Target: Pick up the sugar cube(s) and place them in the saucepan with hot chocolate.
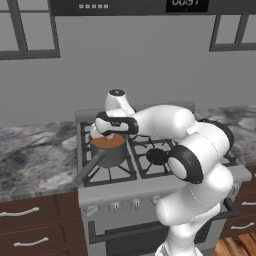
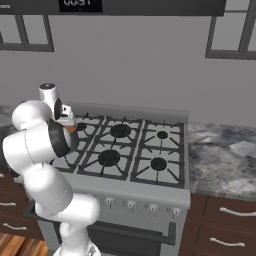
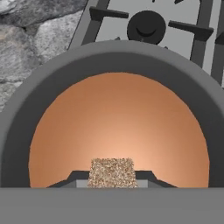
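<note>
Tool (image 3: 112,177) hangs straight over the saucepan with hot chocolate (image 3: 118,131), its two dark tips clenched on a speckled brown sugar cube (image 3: 112,172); the cube's lower part is cut off at the bottom of the hand view, and only the tips' upper edges show beside it. From the left base view the saucepan (image 1: 108,150) sits on the front-left burner of the stove (image 1: 150,175), long dark handle (image 1: 89,169) pointing toward the front-left; the wrist covers the tool there, so the cube cannot be made out. From the right base view the arm's elbow hides the pan almost wholly; grey stone surface (image 2: 225,160) lies beside the stove.
</note>
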You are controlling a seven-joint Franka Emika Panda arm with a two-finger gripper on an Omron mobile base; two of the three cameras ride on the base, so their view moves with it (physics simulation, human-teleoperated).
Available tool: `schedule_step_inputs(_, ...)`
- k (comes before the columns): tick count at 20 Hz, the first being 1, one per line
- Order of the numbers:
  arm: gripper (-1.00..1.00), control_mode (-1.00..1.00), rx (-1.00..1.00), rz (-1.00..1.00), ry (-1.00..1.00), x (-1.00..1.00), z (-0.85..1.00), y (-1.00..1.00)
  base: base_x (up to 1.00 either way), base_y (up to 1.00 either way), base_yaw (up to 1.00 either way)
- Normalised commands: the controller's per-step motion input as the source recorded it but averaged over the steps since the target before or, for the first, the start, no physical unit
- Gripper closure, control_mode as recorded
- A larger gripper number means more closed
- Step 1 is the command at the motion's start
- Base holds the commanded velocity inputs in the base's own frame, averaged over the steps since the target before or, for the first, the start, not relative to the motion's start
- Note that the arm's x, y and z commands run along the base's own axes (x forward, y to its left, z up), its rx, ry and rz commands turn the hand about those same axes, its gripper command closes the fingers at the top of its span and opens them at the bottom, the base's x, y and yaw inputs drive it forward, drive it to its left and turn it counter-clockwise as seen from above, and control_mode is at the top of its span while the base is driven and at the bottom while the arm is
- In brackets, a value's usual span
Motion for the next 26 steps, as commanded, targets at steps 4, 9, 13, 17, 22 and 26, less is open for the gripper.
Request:
schedule_step_inputs(4, -1.0, -1.0, 0.0, 0.0, 0.0, 0.0, 0.0, 0.0, 0.0, 0.0, 0.0)
schedule_step_inputs(9, -1.0, -1.0, 0.0, 0.0, 0.0, 0.0, 0.0, 0.0, 0.0, 0.0, 0.0)
schedule_step_inputs(13, -1.0, -1.0, 0.0, 0.0, 0.0, 0.03, 0.01, 0.0, 0.0, 0.0, 0.0)
schedule_step_inputs(17, -1.0, -1.0, 0.01, 0.0, -0.03, -0.12, 0.39, -0.06, 0.0, 0.0, 0.0)
schedule_step_inputs(22, -1.0, -1.0, 0.04, 0.0, -0.12, -0.26, 0.58, -0.13, 0.0, 0.0, 0.0)
schedule_step_inputs(26, -1.0, -1.0, 0.1, 0.0, -0.19, -0.41, 0.43, -0.29, 0.0, 0.0, 0.0)
